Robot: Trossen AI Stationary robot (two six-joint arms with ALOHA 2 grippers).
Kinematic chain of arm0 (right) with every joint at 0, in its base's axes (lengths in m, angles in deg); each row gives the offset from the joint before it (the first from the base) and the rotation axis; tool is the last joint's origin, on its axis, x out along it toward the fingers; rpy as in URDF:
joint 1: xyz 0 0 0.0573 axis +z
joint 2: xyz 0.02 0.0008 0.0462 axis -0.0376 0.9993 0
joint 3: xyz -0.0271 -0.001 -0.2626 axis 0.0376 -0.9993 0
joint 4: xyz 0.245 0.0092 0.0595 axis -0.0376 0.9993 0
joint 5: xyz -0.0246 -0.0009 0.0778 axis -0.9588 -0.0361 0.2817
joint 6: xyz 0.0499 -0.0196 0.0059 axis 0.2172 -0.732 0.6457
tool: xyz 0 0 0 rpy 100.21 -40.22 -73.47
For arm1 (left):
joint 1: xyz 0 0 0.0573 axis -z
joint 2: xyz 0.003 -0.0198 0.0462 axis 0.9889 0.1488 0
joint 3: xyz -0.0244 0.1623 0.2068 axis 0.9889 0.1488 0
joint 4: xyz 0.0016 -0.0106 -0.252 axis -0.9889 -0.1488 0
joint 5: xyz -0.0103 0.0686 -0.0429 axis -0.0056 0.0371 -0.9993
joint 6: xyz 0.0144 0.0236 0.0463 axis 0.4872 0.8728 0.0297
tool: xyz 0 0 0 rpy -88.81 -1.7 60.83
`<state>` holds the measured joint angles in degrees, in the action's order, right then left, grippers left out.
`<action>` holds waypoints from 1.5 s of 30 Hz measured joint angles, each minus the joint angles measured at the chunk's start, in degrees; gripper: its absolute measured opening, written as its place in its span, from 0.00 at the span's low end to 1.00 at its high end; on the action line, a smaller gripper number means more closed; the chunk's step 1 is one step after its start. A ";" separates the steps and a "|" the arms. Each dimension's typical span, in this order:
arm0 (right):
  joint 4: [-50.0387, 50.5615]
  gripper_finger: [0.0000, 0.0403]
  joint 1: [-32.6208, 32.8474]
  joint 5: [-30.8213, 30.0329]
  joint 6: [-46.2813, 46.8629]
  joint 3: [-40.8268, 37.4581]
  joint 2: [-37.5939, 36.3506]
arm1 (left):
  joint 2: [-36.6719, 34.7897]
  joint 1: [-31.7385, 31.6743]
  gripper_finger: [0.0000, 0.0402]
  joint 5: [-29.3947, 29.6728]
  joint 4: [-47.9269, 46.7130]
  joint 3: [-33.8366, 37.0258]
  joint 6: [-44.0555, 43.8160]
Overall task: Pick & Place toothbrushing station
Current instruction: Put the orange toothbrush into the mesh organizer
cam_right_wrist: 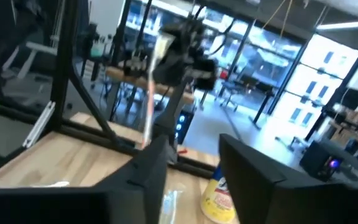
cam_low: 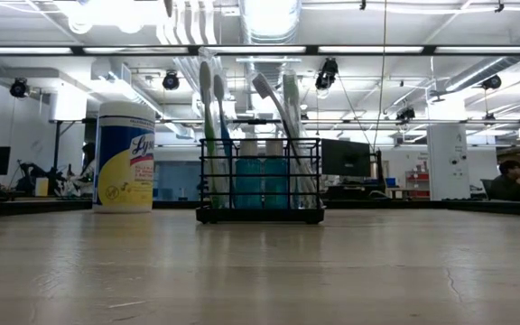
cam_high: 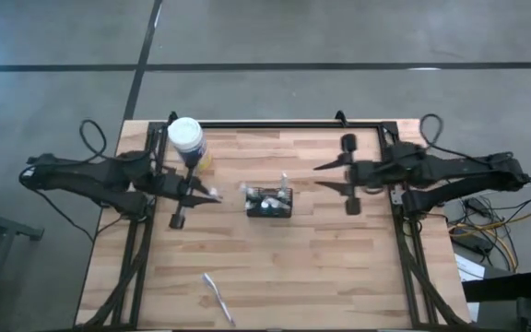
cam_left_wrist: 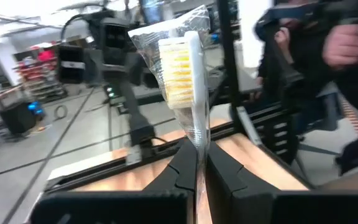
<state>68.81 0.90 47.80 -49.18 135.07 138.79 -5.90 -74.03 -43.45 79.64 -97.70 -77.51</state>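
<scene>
Wooden table [cam_high: 339, 267] is seen with the black caddy [cam_high: 270, 202] mid-table; a wrapped toothbrush [cam_left_wrist: 182, 68] is pinched by the left gripper [cam_left_wrist: 201, 177], while the right gripper [cam_high: 350, 177], seemingly parted, is held clear of it

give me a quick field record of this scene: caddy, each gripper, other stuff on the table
caddy: black wire-mesh caddy mid-table, toothbrushes standing in it
left gripper: left gripper shut on wrapped toothbrush, left of the caddy
right gripper: right gripper open, holding nothing, right of the caddy
jar: yellow jar with white lid, far left corner
loose item: spare toothbrush lying flat near the front edge
</scene>
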 joint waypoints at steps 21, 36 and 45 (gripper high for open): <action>-9.50 0.02 0.02 0.64 2.29 -23.88 -20.83 | -0.83 0.68 0.03 13.77 31.39 28.69 5.98; -11.74 0.02 -0.11 1.60 2.56 -26.33 -20.56 | 12.77 -4.45 0.03 4.25 42.77 26.69 2.74; -11.65 0.02 -0.11 1.49 2.56 -26.33 -20.55 | 20.30 -5.91 0.03 3.93 43.12 24.68 3.21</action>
<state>57.16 0.79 49.29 -46.62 108.74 118.24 14.39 -79.93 -39.52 122.76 -73.02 -74.30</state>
